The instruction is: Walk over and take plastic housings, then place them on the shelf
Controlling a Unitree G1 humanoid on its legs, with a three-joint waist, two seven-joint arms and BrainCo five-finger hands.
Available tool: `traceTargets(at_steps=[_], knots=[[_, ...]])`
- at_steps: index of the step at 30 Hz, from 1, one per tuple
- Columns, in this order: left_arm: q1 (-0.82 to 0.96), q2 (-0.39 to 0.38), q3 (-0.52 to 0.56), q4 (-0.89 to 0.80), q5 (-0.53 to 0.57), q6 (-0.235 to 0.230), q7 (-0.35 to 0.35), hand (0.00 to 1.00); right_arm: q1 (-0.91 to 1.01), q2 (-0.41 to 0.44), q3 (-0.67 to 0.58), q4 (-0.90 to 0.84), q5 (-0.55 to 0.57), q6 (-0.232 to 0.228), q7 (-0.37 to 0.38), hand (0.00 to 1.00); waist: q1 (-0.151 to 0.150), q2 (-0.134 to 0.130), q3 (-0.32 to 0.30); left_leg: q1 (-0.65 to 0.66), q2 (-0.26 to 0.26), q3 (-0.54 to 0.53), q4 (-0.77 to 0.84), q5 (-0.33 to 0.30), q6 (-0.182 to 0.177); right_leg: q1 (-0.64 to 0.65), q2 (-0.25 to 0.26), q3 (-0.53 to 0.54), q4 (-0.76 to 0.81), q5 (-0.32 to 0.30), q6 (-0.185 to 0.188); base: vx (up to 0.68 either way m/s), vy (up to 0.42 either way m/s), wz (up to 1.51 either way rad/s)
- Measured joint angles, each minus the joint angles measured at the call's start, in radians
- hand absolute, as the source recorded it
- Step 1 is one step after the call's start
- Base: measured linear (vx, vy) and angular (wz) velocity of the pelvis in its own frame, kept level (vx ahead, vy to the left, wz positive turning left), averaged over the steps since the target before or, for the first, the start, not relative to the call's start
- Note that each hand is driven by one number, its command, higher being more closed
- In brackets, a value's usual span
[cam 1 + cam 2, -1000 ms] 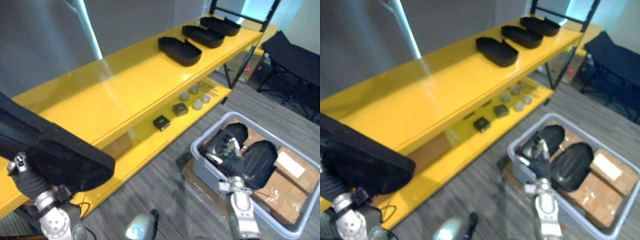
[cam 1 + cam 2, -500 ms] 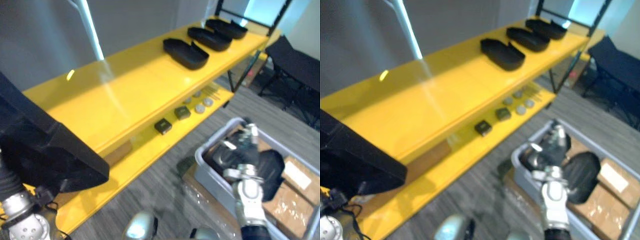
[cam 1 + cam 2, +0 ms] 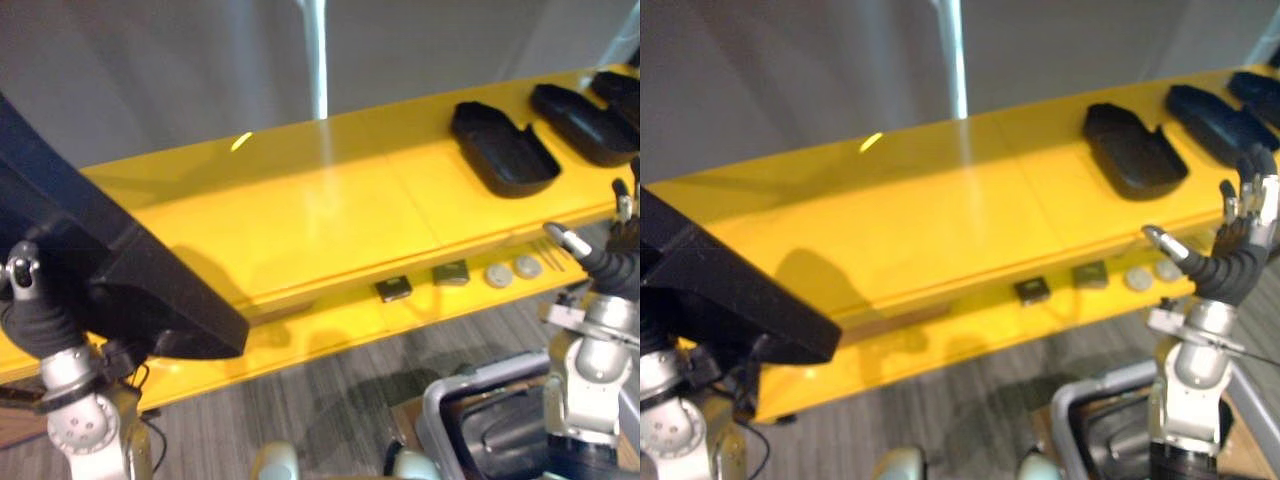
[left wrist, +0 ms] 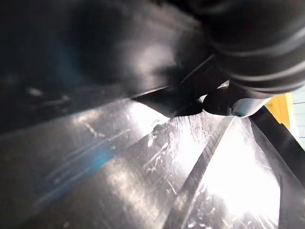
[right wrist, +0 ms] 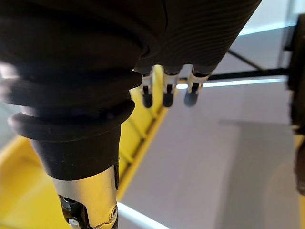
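you see the right robot hand (image 3: 1232, 262) raised before the yellow shelf (image 3: 300, 210), fingers straight and holding nothing. the left robot hand (image 3: 35, 318) sits under a large black plastic housing (image 3: 110, 270) at the shelf's left end; its fingers are hidden, so you cannot tell its grip. a row of black housings (image 3: 503, 150) lies on the shelf's right end.

Yellow shelf (image 3: 330, 210): smooth, glossy painted top with a bright reflected streak. Plastic housings (image 3: 500, 150) lying on it: black, matt. Large housing (image 3: 120, 270) at the left: black plastic, its face shiny and finely scratched. Floor (image 3: 330, 390): grey, smooth, wood-grained planks. Right hand (image 3: 1232, 262): silvery metallic fingers, matt ribbed dark cover.
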Motion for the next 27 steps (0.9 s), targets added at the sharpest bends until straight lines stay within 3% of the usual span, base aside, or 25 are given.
traceTargets(at_steps=[4, 9, 13, 14, 15, 16, 17, 18, 19, 21, 22, 24, 27], knots=[[-0.005, 0.037, 0.001, 0.04, 0.023, 0.016, 0.017, 1.0, -0.016, 0.0, -0.018, -0.001, -0.001, -0.011, 0.0, 0.0, -0.003, -0.019, 0.009, 0.018, -0.007, 0.046, -0.006, 0.0, 0.0, 0.004, -0.005, 0.015, -0.004, 0.001, 0.001, 0.11, 0.032, -0.09], [-0.005, 0.05, 0.002, 0.052, 0.055, 0.036, 0.009, 1.0, 0.018, 0.001, -0.02, -0.044, -0.001, -0.011, 0.004, 0.0, -0.011, -0.019, 0.011, 0.093, -0.007, 0.1, -0.037, 0.0, 0.0, 0.054, -0.014, 0.035, -0.006, 0.002, 0.002, 0.09, 0.034, -0.1], [-0.046, 0.153, -0.033, 0.056, 0.065, 0.076, -0.022, 1.0, 0.044, 0.001, -0.021, -0.069, 0.009, 0.007, 0.01, 0.0, -0.033, -0.018, 0.012, 0.123, -0.004, 0.151, -0.053, 0.002, 0.003, 0.044, -0.014, 0.061, 0.027, 0.002, 0.003, 0.06, 0.01, -0.14], [-0.08, 0.166, -0.049, 0.067, 0.065, 0.101, -0.032, 1.0, 0.055, 0.001, -0.021, -0.07, 0.017, 0.018, 0.022, 0.0, -0.038, -0.009, 0.017, 0.146, 0.007, 0.163, -0.066, 0.007, 0.01, -0.008, -0.009, 0.087, 0.126, 0.004, -0.001, 0.03, -0.02, -0.35], [-0.168, 0.191, -0.075, 0.135, 0.06, 0.141, -0.04, 1.0, 0.079, 0.009, -0.018, -0.076, 0.047, 0.034, 0.051, 0.0, -0.063, 0.015, 0.028, 0.169, 0.029, 0.176, -0.067, 0.007, 0.01, -0.066, 0.032, 0.142, 0.147, -0.065, 0.036, 0.03, -0.03, -0.34], [-0.186, 0.196, -0.076, 0.151, 0.059, 0.15, -0.043, 1.0, 0.085, 0.012, -0.015, -0.079, 0.056, 0.038, 0.058, 0.0, -0.065, 0.01, 0.023, 0.173, 0.032, 0.189, -0.066, 0.007, 0.01, -0.059, 0.041, 0.15, 0.096, -0.057, 0.034, 0.05, -0.051, -0.46], [-0.259, 0.242, -0.082, 0.222, 0.051, 0.203, -0.05, 1.0, 0.123, 0.036, 0.005, -0.098, 0.099, 0.057, 0.091, 0.0, -0.079, -0.017, 0.013, 0.182, 0.021, 0.232, -0.058, 0.003, 0.004, -0.051, 0.06, 0.171, -0.075, 0.058, 0.008, 0.11, -0.025, -0.46], [-0.314, 0.259, -0.099, 0.3, 0.051, 0.254, -0.047, 1.0, 0.161, 0.046, 0.016, -0.112, 0.131, 0.071, 0.124, 0.0, -0.115, 0.006, 0.018, 0.192, 0.049, 0.261, -0.051, -0.003, -0.006, -0.03, 0.084, 0.181, -0.092, 0.082, 0.001, 0.11, -0.015, -0.53], [-0.348, 0.276, -0.114, 0.34, 0.052, 0.282, -0.047, 1.0, 0.179, 0.052, 0.024, -0.119, 0.149, 0.077, 0.138, 0.0, -0.124, 0.009, 0.02, 0.193, 0.05, 0.279, -0.047, -0.003, -0.007, -0.033, 0.087, 0.19, -0.097, 0.082, 0.001, 0.09, -0.019, -0.56], [-0.492, 0.331, -0.195, 0.523, 0.05, 0.402, -0.051, 1.0, 0.274, 0.066, 0.06, -0.115, 0.165, 0.122, 0.179, 0.0, -0.171, 0.032, 0.033, 0.237, 0.052, 0.359, -0.068, -0.001, -0.005, -0.041, 0.108, 0.249, -0.094, 0.082, 0.001, 0.05, -0.02, -0.73], [-0.527, 0.344, -0.21, 0.577, 0.05, 0.431, -0.05, 1.0, 0.294, 0.071, 0.075, -0.112, 0.163, 0.128, 0.185, 0.0, -0.183, 0.035, 0.035, 0.246, 0.049, 0.375, -0.071, 0.001, -0.004, -0.041, 0.11, 0.265, -0.092, 0.081, 0.001, 0.03, 0.027, -0.76], [-0.665, 0.399, -0.273, 0.803, 0.042, 0.522, -0.037, 1.0, 0.36, 0.082, 0.11, -0.112, 0.153, 0.13, 0.185, 0.0, -0.24, 0.033, 0.036, 0.276, 0.031, 0.423, -0.072, 0.005, -0.002, -0.043, 0.112, 0.324, -0.091, 0.082, 0.002, 0.02, 0.048, -0.72], [-0.804, 0.439, -0.344, 1.015, -0.03, 0.596, -0.026, 1.0, 0.415, 0.091, 0.113, -0.107, 0.142, 0.129, 0.143, 0.0, -0.287, 0.03, 0.038, 0.282, 0.01, 0.468, -0.063, 0.007, 0.0, -0.063, 0.105, 0.377, -0.09, 0.087, 0.011, 0.01, 0.066, -0.52]])
